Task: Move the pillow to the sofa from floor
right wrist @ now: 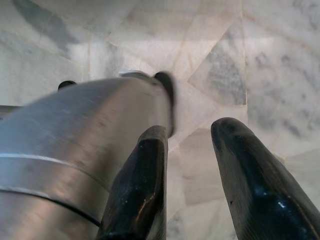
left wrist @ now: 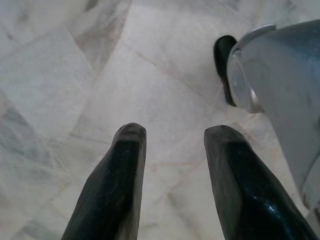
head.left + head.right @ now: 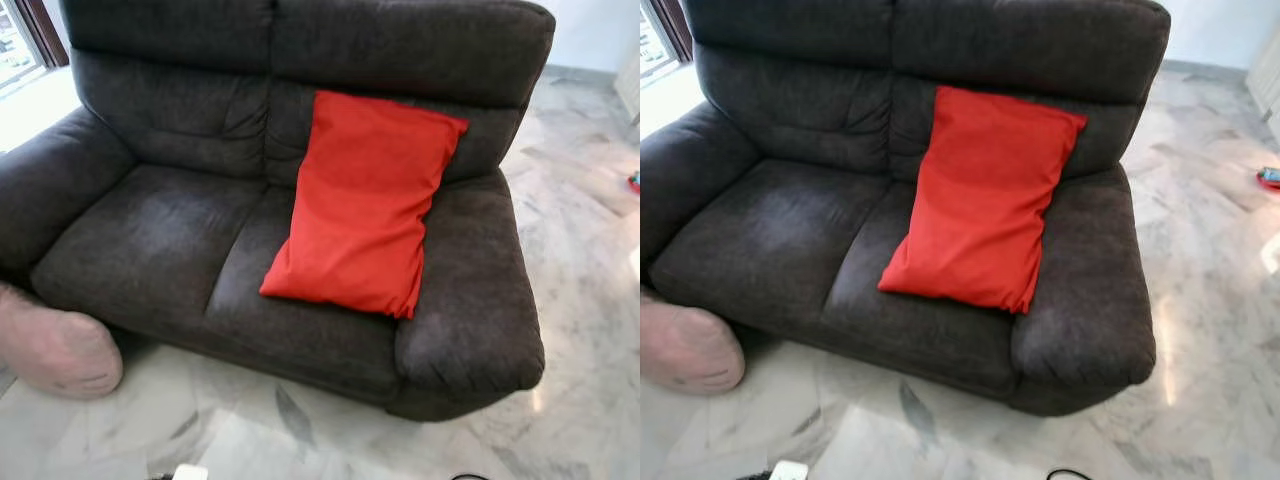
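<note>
A red pillow point(image 3: 362, 205) leans on the right seat of a dark grey two-seat sofa point(image 3: 150, 240), its top edge against the backrest and its lower edge near the seat's front. A pale pink pillow point(image 3: 55, 350) lies on the marble floor by the sofa's left front corner. My left gripper point(image 2: 172, 137) hangs open over bare floor, nothing between its fingers. My right gripper point(image 1: 187, 132) is open as well, pointing down at the floor beside a silver part of the robot's body point(image 1: 60, 135).
White and grey marble floor point(image 3: 590, 300) spreads to the right of the sofa and in front of it. A small red and blue object point(image 3: 1270, 178) lies on the floor at the far right. A white item point(image 3: 788, 470) and a black cable point(image 3: 1068, 474) sit at the near edge.
</note>
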`<state>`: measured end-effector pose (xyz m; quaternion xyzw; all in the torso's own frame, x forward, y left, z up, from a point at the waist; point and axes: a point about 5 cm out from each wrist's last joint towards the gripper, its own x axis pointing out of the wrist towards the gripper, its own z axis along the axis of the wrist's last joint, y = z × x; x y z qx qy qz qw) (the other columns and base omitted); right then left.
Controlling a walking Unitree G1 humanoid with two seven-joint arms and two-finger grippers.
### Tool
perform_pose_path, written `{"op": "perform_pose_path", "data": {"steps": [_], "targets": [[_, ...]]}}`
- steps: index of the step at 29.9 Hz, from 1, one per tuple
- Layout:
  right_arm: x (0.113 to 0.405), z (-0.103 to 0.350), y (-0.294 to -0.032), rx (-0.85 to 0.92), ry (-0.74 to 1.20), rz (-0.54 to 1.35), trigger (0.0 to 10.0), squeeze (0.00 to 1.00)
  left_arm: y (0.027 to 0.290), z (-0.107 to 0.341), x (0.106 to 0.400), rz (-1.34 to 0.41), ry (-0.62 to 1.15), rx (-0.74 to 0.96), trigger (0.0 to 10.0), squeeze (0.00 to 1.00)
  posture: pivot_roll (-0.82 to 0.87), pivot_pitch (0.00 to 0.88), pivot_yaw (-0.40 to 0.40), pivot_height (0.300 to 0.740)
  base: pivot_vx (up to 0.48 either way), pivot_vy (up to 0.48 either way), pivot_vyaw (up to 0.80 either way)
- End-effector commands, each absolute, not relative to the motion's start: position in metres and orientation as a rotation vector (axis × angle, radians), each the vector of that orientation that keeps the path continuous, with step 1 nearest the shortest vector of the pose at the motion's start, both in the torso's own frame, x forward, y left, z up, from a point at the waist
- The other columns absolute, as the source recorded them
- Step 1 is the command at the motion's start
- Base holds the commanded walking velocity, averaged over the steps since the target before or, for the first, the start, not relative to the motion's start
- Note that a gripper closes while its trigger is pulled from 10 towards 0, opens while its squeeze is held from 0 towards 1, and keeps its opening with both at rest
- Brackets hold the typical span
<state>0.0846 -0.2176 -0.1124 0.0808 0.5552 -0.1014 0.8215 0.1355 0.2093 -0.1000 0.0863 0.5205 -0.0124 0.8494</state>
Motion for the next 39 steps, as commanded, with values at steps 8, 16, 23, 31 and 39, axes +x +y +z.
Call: {"op": "perform_pose_path", "data": {"steps": [8, 16, 23, 31, 39], "targets": [[0.0710, -0.1153, -0.2177, 0.183, 1.224, -0.234, 10.0, 0.00, 0.2068, -0.1023, 0.1309, -0.025, 1.118, 0.176, 10.0, 0.00, 0.03, 0.132, 0.015, 0.740, 0.000, 0.283, 0.00], [0.0714, -0.1151, -0.2182, 0.181, 1.223, -0.233, 10.0, 0.00, 0.2068, -0.1022, 0.1311, -0.025, 1.118, 0.174, 10.0, 0.00, 0.04, 0.135, 0.013, 0.740, 0.000, 0.283, 0.00], [0.0717, -0.1150, -0.2182, 0.183, 1.220, -0.232, 10.0, 0.00, 0.2075, -0.1020, 0.1312, -0.026, 1.118, 0.175, 10.0, 0.00, 0.03, 0.137, 0.013, 0.740, 0.000, 0.283, 0.00], [0.0715, -0.1150, -0.2187, 0.179, 1.223, -0.230, 10.0, 0.00, 0.2073, -0.1021, 0.1310, -0.028, 1.119, 0.174, 10.0, 0.00, 0.03, 0.133, 0.011, 0.740, 0.000, 0.284, 0.00], [0.0711, -0.1150, -0.2187, 0.174, 1.224, -0.225, 10.0, 0.00, 0.2078, -0.1022, 0.1305, -0.031, 1.121, 0.175, 10.0, 0.00, 0.03, 0.123, 0.013, 0.740, 0.000, 0.285, 0.00]]}}
